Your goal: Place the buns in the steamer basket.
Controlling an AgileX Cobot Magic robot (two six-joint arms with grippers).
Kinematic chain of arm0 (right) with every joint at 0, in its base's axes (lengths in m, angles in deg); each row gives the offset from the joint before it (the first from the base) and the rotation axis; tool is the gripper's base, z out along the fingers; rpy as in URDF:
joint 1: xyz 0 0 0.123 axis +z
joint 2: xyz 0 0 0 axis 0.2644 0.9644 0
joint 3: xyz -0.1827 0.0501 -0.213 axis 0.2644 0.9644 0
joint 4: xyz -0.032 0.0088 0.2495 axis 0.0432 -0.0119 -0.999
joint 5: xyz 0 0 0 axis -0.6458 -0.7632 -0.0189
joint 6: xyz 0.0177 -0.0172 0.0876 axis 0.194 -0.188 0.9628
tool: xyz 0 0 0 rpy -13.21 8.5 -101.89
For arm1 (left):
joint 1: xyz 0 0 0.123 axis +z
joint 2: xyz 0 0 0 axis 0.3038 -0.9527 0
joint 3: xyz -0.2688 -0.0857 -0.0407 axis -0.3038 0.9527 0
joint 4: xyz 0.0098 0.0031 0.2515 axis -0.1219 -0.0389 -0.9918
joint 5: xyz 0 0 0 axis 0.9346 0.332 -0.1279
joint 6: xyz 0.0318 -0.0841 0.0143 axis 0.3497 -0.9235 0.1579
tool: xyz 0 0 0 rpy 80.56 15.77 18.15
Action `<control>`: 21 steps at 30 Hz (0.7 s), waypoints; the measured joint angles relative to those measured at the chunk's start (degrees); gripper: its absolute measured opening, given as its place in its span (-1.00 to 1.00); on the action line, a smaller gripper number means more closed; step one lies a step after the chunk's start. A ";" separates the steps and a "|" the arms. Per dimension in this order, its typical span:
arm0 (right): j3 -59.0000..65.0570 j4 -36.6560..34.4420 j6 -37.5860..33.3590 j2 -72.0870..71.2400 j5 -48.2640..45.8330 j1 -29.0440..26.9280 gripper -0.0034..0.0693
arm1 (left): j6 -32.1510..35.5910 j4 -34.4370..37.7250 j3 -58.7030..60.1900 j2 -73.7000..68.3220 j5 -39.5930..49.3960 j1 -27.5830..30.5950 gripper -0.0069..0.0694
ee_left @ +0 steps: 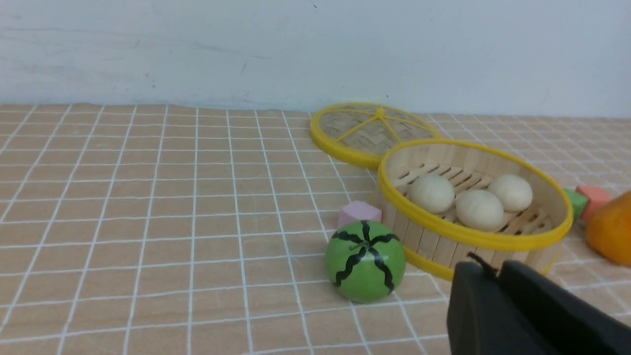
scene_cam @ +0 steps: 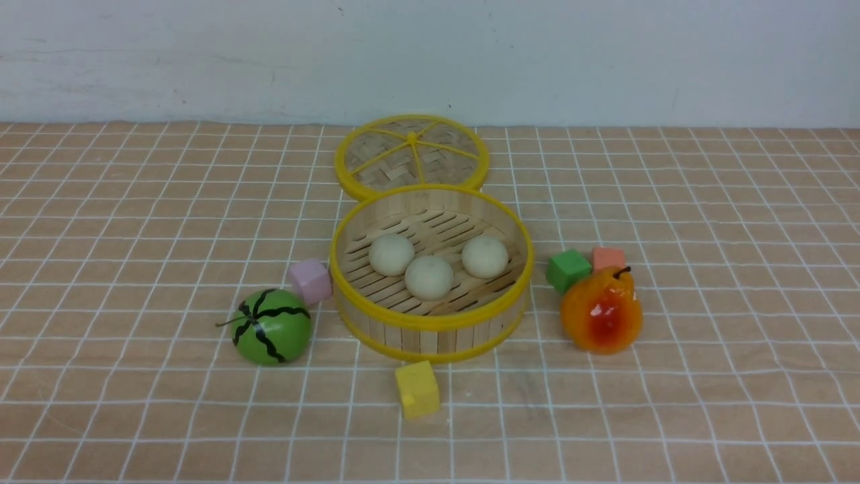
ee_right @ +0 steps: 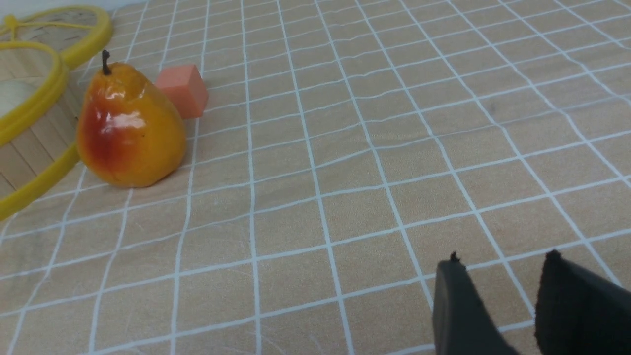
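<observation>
All three buns sit inside the steamer basket mid-table, toward the far edge. Only the tips of each gripper show: the left gripper looks pressed together, the right gripper slightly parted, both empty.
</observation>
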 joint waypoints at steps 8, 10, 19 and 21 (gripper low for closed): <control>0.00 0.00 0.00 0.00 0.00 0.00 -0.24 | -4.25 0.00 9.99 1.33 -6.54 7.72 -0.67; 0.00 0.00 0.00 0.00 0.00 0.00 -0.24 | -7.13 -0.56 13.79 4.32 -6.90 10.94 -0.67; 0.00 0.00 0.00 0.00 0.00 0.00 -0.24 | -8.90 -0.95 15.67 5.25 3.24 12.18 -0.67; 0.00 0.00 0.00 0.00 0.00 0.00 -0.24 | -8.90 -0.95 15.67 5.25 3.27 12.18 -0.66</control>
